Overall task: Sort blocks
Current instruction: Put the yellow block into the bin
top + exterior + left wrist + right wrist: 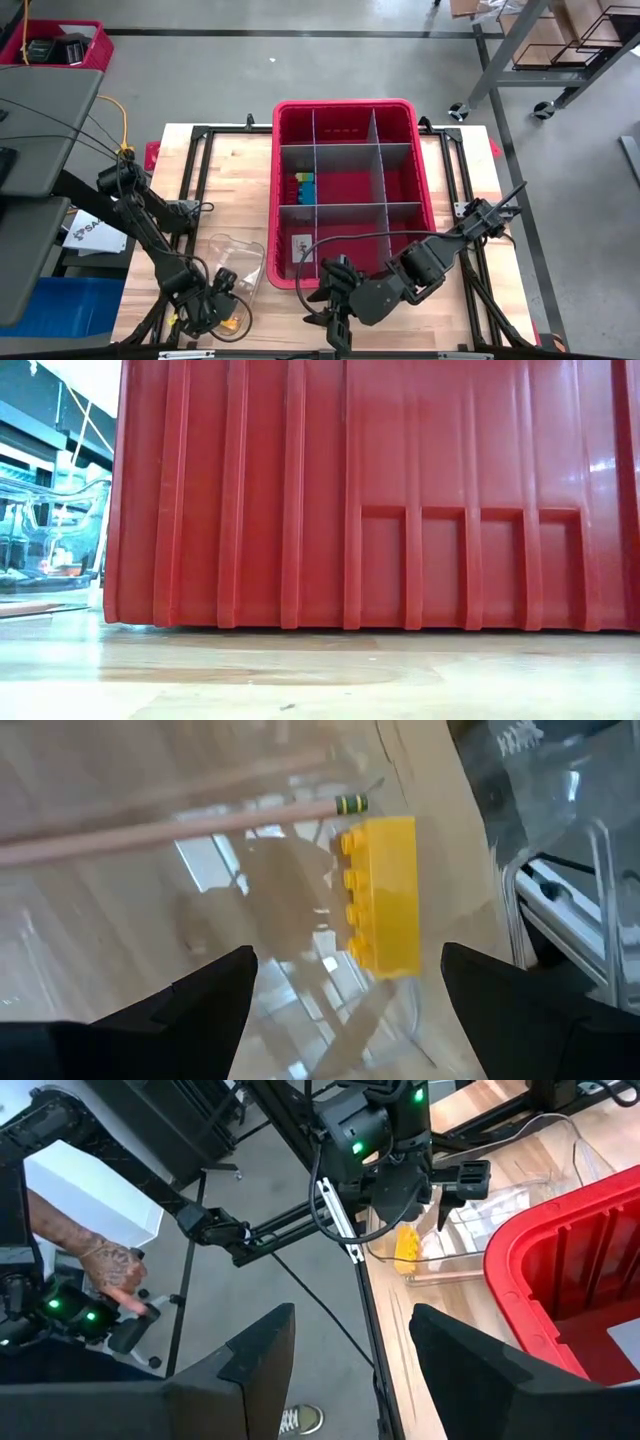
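Poised over a small yellow plastic building brick (385, 895) with a row of round studs along one long side, lying inside a clear, thin-walled plastic tray (236, 262) on the pale wooden table (480, 290) just beside the near-left corner of the large red plastic bin (425, 195). Left gripper (345, 985) spread wide and empty, one dark finger to each side of the brick, no contact yet. Likely light, rigid and smooth-sided, so prone to skating or twisting out of a loose pinch; no real fragility to fear. Best hold judged to be across the two flat long faces near the middle, clear of the studs, with the fingers lowered enough to bite below the top edge. Flimsy tray wall close by, apt to flex or slide if nudged. A slim wooden stick (165, 830) with a dark striped band also lying just beyond the brick, worth avoiding. A few other small bricks (304, 186), blue, green and yellow, already resting in a middle compartment of the bin among the grey slotted dividers (376, 170). Right gripper (352, 1342) parked high above the table just in front of the bin, fingers apart, holding nothing.
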{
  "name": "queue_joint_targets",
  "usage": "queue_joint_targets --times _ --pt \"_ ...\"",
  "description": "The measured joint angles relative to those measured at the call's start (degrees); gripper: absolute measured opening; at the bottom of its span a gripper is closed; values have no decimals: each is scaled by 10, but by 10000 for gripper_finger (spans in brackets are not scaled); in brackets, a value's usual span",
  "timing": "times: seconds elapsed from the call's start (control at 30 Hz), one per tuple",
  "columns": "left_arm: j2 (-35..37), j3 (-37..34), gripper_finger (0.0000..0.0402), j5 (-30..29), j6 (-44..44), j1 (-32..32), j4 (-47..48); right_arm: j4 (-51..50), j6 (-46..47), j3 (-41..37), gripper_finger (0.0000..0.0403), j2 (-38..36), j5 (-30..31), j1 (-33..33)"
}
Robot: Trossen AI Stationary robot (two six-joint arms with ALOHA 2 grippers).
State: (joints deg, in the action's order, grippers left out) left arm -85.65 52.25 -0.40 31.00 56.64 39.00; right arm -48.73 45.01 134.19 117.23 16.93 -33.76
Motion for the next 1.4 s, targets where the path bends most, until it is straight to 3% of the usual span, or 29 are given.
queue_joint_targets --times 0.2,0.43,0.53,0.83,1.03,1.23,1.4 --pt "-27 0 313 -12 -36 -4 -8 -2 0 0 197 0 0 4" --pt "-64 2 313 43 -46 -7 -56 -3 0 0 197 0 0 5" --pt "-73 3 313 40 -46 -8 -68 -4 -5 0 197 0 0 7" --pt "-61 3 314 -42 -1 -30 22 -4 -16 0 197 0 0 12" --pt "-17 2 314 -128 42 -31 155 -3 -16 0 197 0 0 13" --pt "48 1 314 -138 19 -22 118 -3 -16 0 197 0 0 13" --pt "25 0 314 -129 -30 -34 86 -3 -18 0 197 0 0 16"
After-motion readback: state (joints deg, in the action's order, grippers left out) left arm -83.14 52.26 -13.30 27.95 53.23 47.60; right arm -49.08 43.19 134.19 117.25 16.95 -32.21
